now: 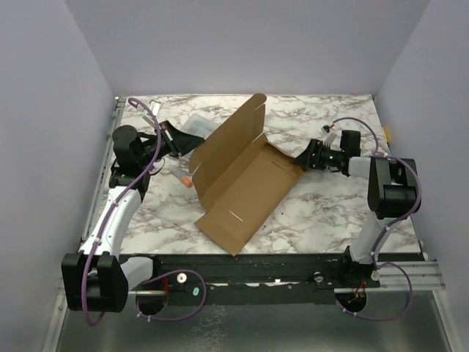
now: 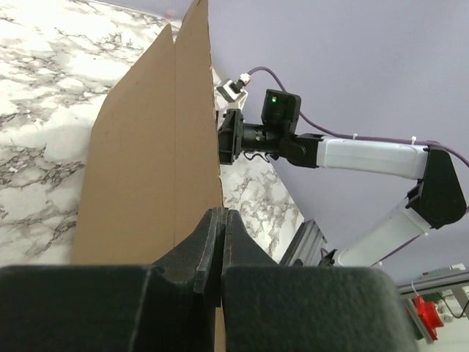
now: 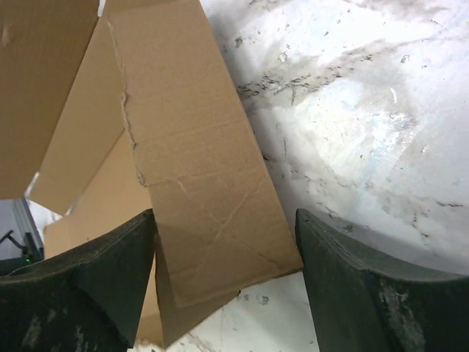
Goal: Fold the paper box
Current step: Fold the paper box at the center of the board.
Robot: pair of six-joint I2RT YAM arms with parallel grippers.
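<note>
- Left jaws are shut on nothing: in the left wrist view the two fingers (image 2: pixel 209 253) press together in front of a brown panel (image 2: pixel 146 169) that rises steeply away from them.
- Right jaws are spread wide and grip nothing. A flap end (image 3: pixel 212 220) lies in the gap, its corner clear of one finger (image 3: pixel 374 293) and its other edge passing behind the opposite finger (image 3: pixel 95 282).
- From above, the box is a partly folded sheet in the middle of the desk (image 1: pixel 322 213). One long panel lies flat, running from near the front edge toward the right jaws. A second panel stands up along its left side, with a tall flap pointing toward the back.
- Left arm (image 1: pixel 121 213) reaches in from the left, and the right arm (image 1: pixel 381 183) from the right, its wrist at the box's far right corner.
- Clear case (image 1: pixel 198 121) lies on the desk behind the raised panel, near the left jaws.
- Small orange-tipped item (image 1: pixel 185 177) lies just beside the box's left edge.
</note>
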